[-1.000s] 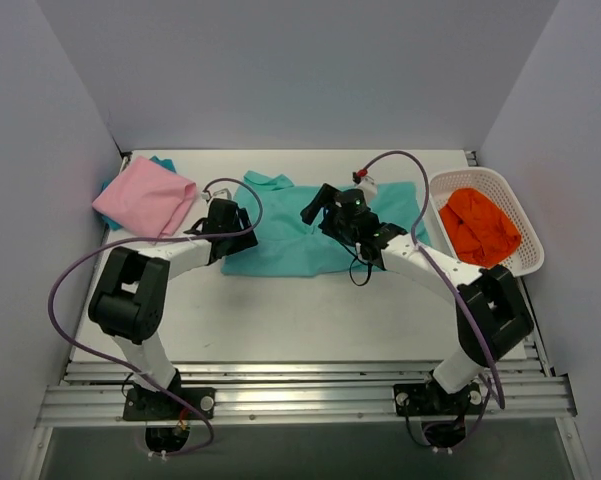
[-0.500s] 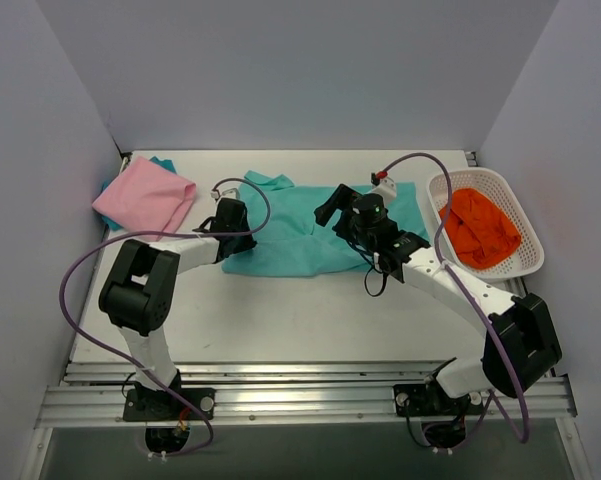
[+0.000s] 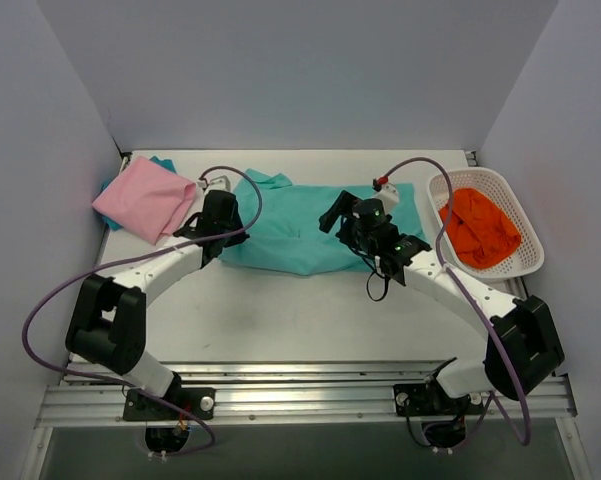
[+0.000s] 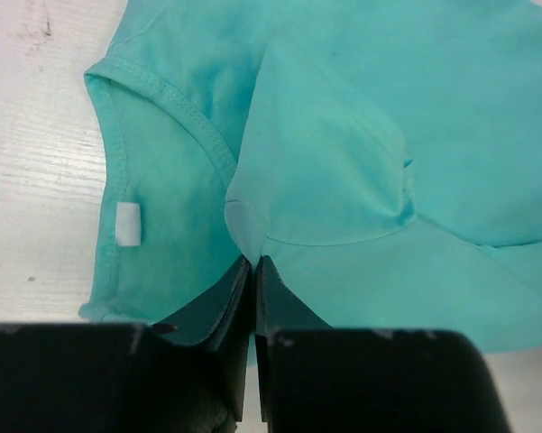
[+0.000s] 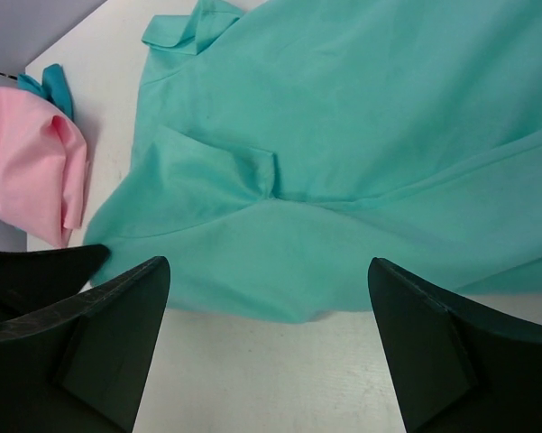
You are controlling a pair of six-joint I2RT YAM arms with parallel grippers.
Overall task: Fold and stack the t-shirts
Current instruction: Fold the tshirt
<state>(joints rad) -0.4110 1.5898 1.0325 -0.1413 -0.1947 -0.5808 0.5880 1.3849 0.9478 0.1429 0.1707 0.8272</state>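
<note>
Here | mint-teal t-shirt (image 3: 290,240) lay mid-frame, long axis left-to-right | left gripper (image 4: 252,271) pressed together, pinching its left edge | right gripper (image 3: 336,212) spread, hovering over its right half | pink t-shirt (image 3: 145,198) upper left, nearer the left gripper

Soft, matt knit cloth in the mint-teal t-shirt (image 3: 300,240), stitched along its hem, lightly creased; same matt softness in the pink t-shirt (image 3: 145,197); smooth white plastic lattice for the basket (image 3: 470,173); white table (image 3: 280,310) matt, faintly scuffed; matt black plastic on the right gripper (image 5: 269,266).
</note>
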